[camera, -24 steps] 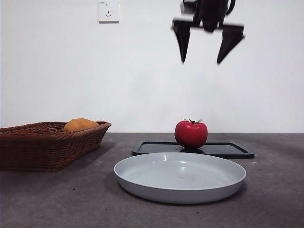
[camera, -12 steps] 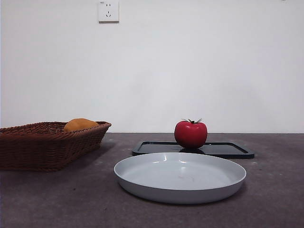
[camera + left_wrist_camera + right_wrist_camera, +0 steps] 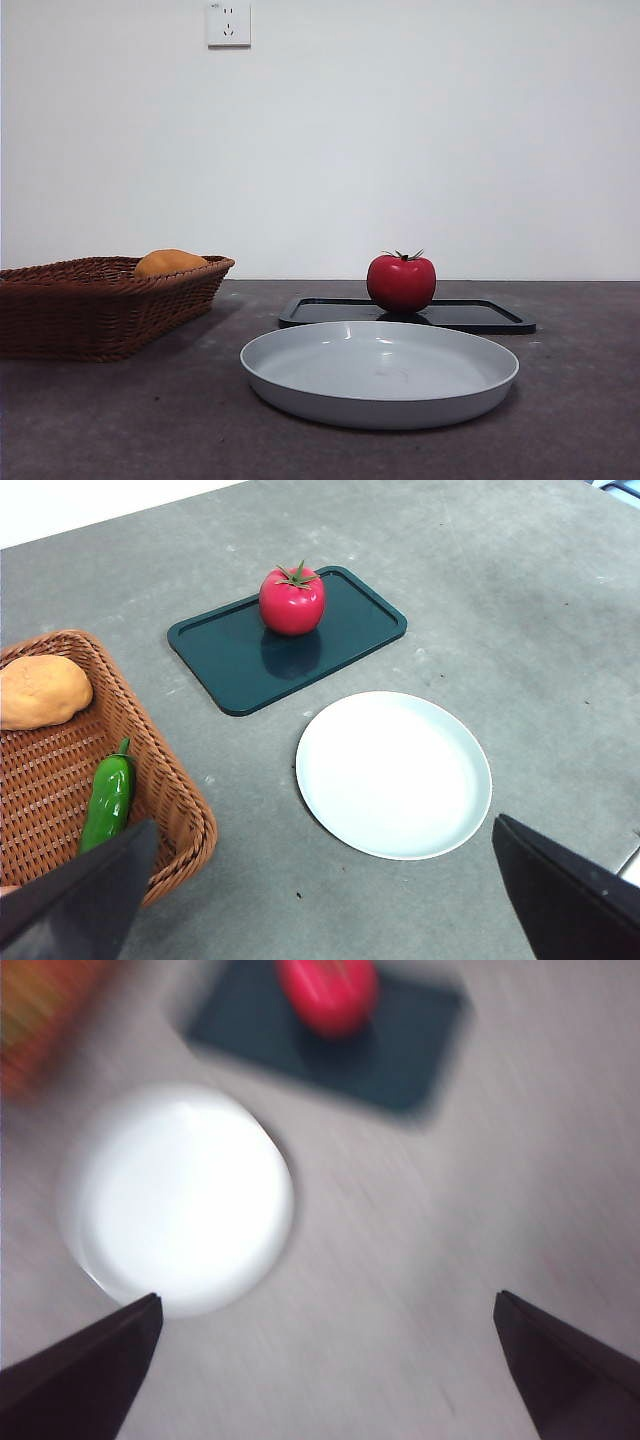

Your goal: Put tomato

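My right gripper, jaws apart, has lifted away empty; the tomato sits released on the dark tray, placement likely complete.

My right gripper hangs high over the table, its two dark jaws spread wide with nothing between them. Everything below me is smeared by blur. Ahead of my jaws lies a round white plate, and beyond it the red tomato sits on a dark tray.
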Motion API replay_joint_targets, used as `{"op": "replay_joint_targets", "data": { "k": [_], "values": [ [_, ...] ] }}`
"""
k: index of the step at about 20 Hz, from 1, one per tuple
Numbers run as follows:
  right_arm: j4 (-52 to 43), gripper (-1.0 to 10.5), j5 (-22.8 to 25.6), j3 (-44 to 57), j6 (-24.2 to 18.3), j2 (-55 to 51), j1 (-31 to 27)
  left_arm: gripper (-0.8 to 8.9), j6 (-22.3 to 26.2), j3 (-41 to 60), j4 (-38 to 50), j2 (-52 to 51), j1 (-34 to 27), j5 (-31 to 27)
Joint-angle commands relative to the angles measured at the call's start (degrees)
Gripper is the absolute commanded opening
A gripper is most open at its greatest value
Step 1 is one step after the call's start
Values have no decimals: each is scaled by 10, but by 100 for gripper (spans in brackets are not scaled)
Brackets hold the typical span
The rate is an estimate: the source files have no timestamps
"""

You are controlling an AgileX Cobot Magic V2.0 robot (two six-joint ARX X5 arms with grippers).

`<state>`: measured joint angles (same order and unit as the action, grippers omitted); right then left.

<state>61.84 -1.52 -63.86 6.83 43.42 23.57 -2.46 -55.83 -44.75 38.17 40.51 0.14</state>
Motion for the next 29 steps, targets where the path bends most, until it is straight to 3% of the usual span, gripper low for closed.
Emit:
{"op": "replay_joint_targets", "data": {
  "k": [1, 6, 12, 13, 14, 15, 16, 29],
  "values": [
    [-40, 683, 0, 49, -5, -48, 3, 752, -2, -6, 7, 3, 4, 0],
    [-89, 682, 0, 133, -13, -119, 3, 752, -2, -6, 7, 3, 4, 0],
    [-98, 681, -1, 146, -12, -129, 3, 745, -2, -6, 7, 3, 4, 0],
    [-97, 625, -1, 146, -10, -129, 3, 680, -2, -6, 7, 3, 4, 0],
    [-97, 470, -2, 146, -8, -129, 3, 537, -2, -6, 7, 3, 4, 0],
    [-97, 208, -2, 146, -9, -129, 3, 261, -2, -6, 6, 3, 4, 0],
    [-98, 19, -2, 146, -8, -129, 3, 22, -1, -6, 6, 3, 4, 0],
    [-101, 10, 0, 146, -9, -129, 3, 24, -1, -6, 7, 3, 2, 0]
  ]
}}
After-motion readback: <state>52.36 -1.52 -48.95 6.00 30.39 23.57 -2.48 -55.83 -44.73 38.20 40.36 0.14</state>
